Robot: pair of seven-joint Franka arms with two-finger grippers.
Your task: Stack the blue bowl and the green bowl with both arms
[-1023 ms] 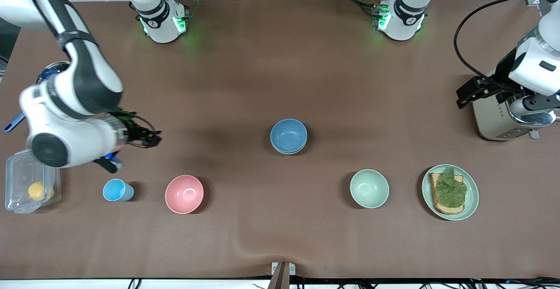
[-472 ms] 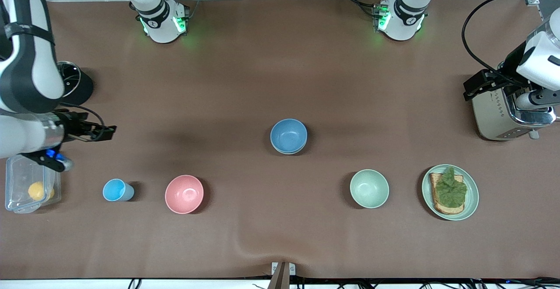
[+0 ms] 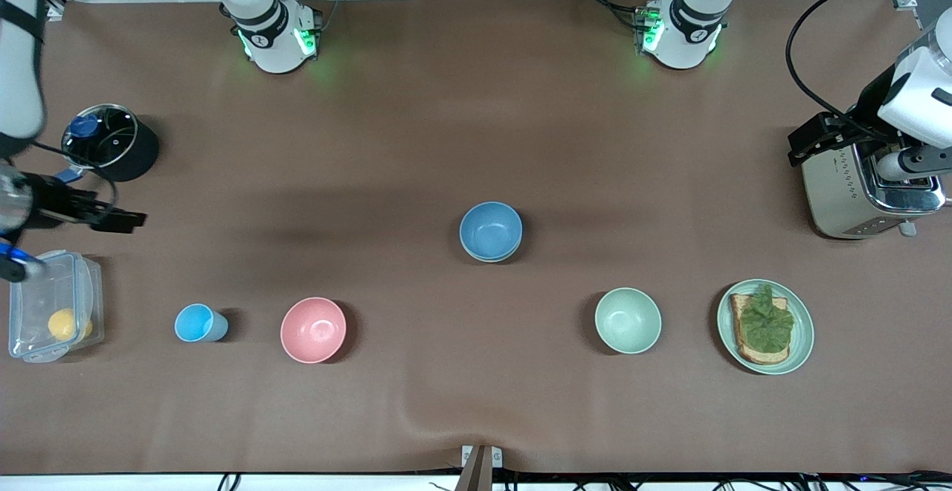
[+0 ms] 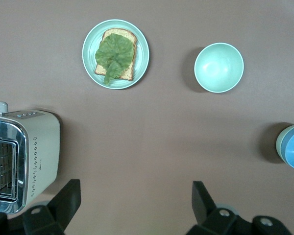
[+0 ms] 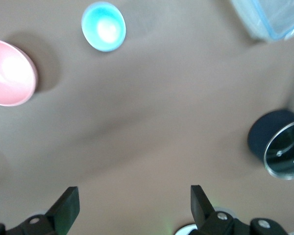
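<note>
left gripper (image 4: 132, 208) over toaster (image 3: 855, 190): spread, empty | right gripper (image 5: 132, 208) above table's right-arm end: spread, empty | blue bowl (image 3: 490, 230) nested in green bowl (image 3: 492, 256)

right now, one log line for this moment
blue bowl nested in green bowl, table centre | left gripper open beside toaster | right gripper open near pot

I see the blue bowl (image 3: 490, 230) mid-table, seemingly nested in another bowl; the toaster (image 3: 866, 190) sits by the left arm's edge.
</note>
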